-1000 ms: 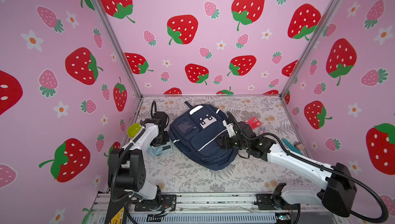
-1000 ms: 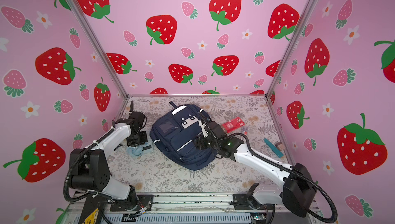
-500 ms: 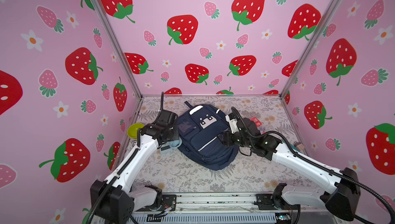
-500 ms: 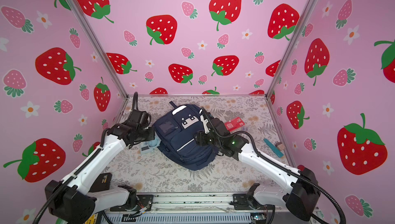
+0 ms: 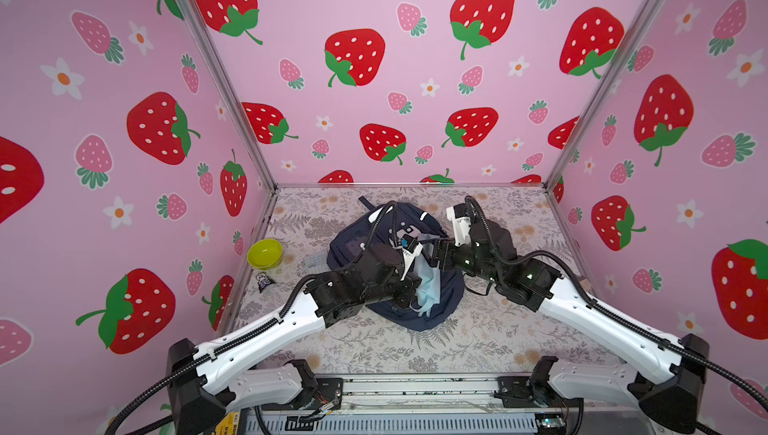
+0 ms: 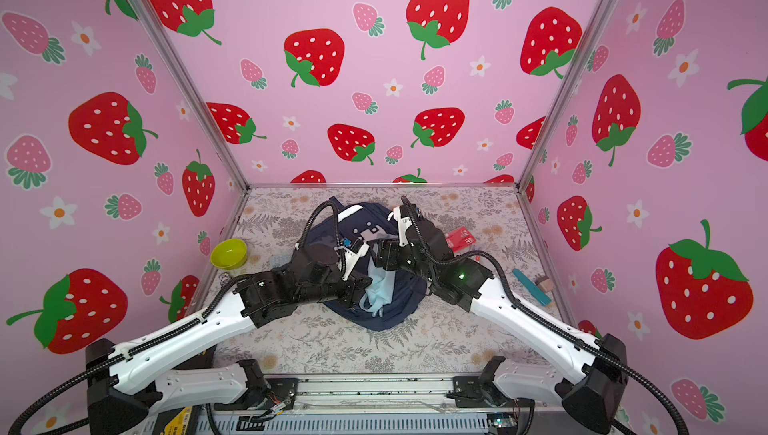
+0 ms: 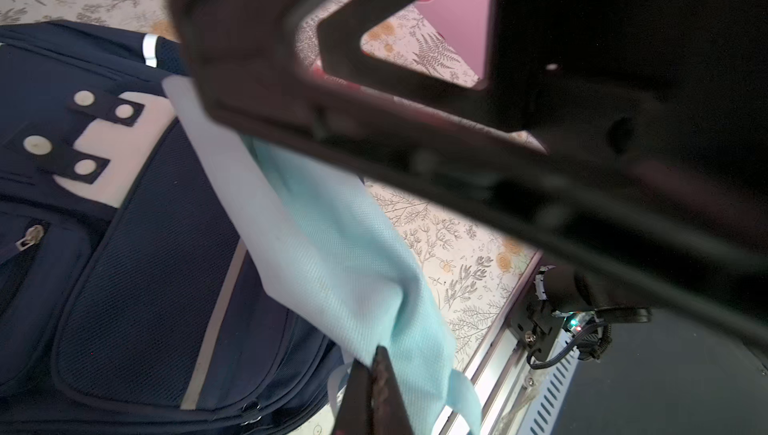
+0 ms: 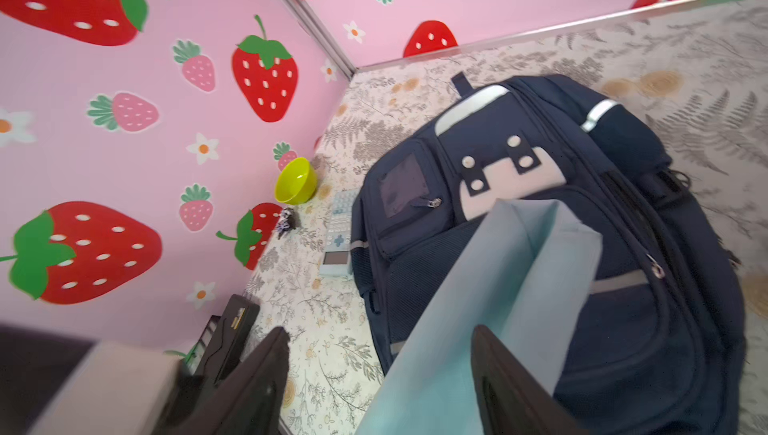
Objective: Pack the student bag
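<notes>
Your left gripper (image 7: 376,364) pinches the light-blue face mask (image 7: 332,246) above the student bag (image 8: 623,329); your right gripper (image 8: 378,331), at its three o'clock, straddles the mask, fingers spread.

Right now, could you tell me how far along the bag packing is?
Done: nothing visibly packed; the student bag looks zipped. In hand: the left gripper pinches a blue face mask above it, with the open right gripper straddling it. Left: green bowl, calculator and red pack lie on the table.
</notes>
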Controlling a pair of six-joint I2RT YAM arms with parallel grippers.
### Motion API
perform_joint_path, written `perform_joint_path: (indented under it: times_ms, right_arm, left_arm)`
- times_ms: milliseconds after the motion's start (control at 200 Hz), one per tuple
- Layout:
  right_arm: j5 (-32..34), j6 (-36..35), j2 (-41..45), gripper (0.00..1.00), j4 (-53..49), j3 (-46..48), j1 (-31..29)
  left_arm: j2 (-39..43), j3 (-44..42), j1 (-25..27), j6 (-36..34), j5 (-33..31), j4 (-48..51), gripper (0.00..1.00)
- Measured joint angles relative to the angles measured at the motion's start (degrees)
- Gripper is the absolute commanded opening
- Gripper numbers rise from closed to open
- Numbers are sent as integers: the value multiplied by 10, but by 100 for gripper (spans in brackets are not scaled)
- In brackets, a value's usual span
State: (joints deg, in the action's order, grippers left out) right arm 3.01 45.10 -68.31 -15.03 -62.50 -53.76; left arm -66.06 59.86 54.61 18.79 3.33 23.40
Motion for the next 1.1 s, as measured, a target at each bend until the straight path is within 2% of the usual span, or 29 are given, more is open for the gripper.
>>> perform_joint_path:
  times_ms: [150, 240, 520, 615, 725, 805, 875, 921, 931, 971, 1006, 1046, 1101]
  right_arm:
    - [61, 34, 3, 75, -62, 15, 3]
    - [64, 46, 15, 74, -72, 38, 15]
    - [-63, 70, 25, 72, 15, 136, 58]
    - [-107, 78, 12, 67, 45, 144, 60]
    - [-147, 92, 0, 53, 87, 166, 62]
    - [-169, 115, -2, 30, 113, 192, 64]
    - [-183, 126, -3, 14, 125, 204, 67]
    - [-189, 125, -2, 8, 129, 205, 69]
    - [-190, 128, -2, 7, 130, 205, 70]
    - [-191, 132, -2, 3, 132, 205, 75]
    - [-189, 129, 0, 1, 131, 205, 81]
    - [-184, 122, 7, 0, 121, 204, 89]
    - [-168, 111, 22, 0, 97, 202, 104]
  left_arm:
    - [-6, -4, 20, -10, -8, -25, 0]
    - [-7, -5, 28, -12, -10, -39, 0]
    - [-13, -31, 38, -27, -8, -71, 0]
    - [-20, -32, 38, -33, -7, -71, 0]
    - [-21, -35, 38, -41, -9, -71, 0]
    - [-21, -41, 38, -46, -10, -71, 0]
    - [-23, -44, 39, -49, -10, -70, 0]
    - [-26, -44, 41, -50, -13, -70, 0]
    - [-27, -44, 42, -50, -14, -70, 3]
    - [-33, -44, 42, -50, -18, -69, 26]
    - [-41, -39, 42, -51, -23, -65, 41]
    - [-52, -31, 42, -49, -32, -55, 49]
    - [-70, -15, 39, -46, -48, -39, 56]
